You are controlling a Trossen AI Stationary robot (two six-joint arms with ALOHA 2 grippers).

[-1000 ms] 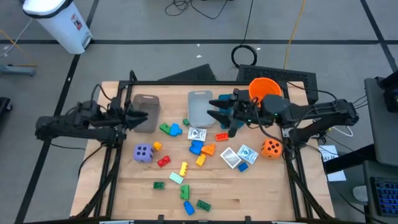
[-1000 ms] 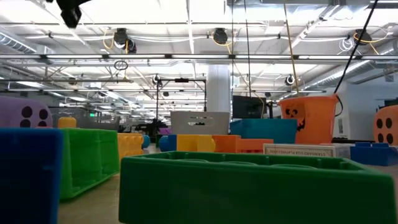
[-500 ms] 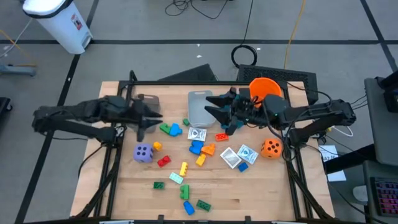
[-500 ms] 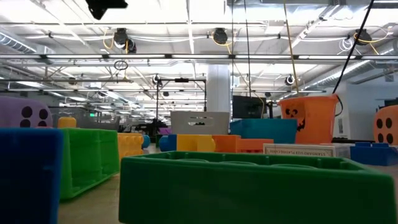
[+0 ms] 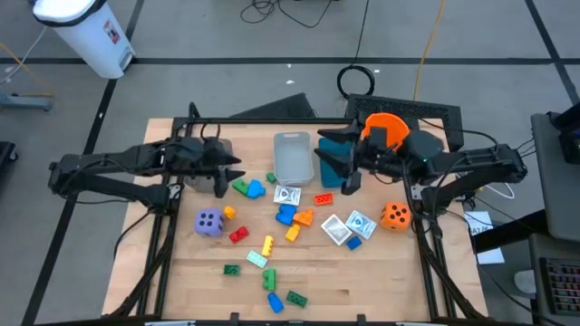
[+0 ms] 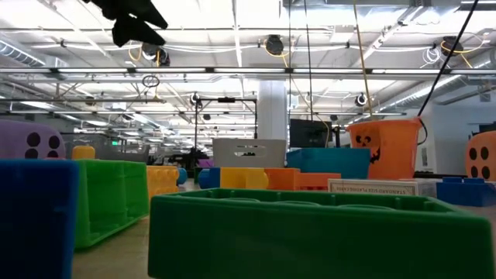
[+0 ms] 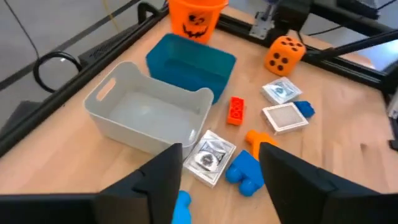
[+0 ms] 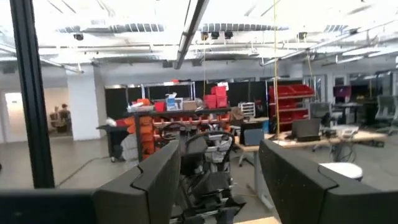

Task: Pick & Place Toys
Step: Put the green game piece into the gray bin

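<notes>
Small bricks in several colours lie loose on the wooden table, among them a green brick (image 5: 243, 187), a red brick (image 7: 236, 111) and a blue brick (image 7: 245, 171). White packets (image 5: 335, 228) lie near them, with a purple die (image 5: 207, 223) and an orange die (image 5: 395, 215) toward either side. My left gripper (image 7: 217, 162) hangs open above the table, left of the green brick, tipped down toward the toys. My right gripper (image 5: 333, 163) is open over the teal bin (image 7: 189, 62), held high and pointing out at the room. Neither holds anything.
A pale grey bin (image 5: 293, 156) stands at the back middle, and the teal bin stands beside it on its right. An orange bucket (image 5: 385, 129) stands at the back right. A dark frame (image 5: 272, 120) runs along the table's far edge. The near half of the table holds only scattered bricks.
My left gripper has moved toward the table's right, out over the toys, and has tipped downward. My right gripper has rolled about its own axis, tipped upward and drawn back a little toward the right edge. No toy has moved.
</notes>
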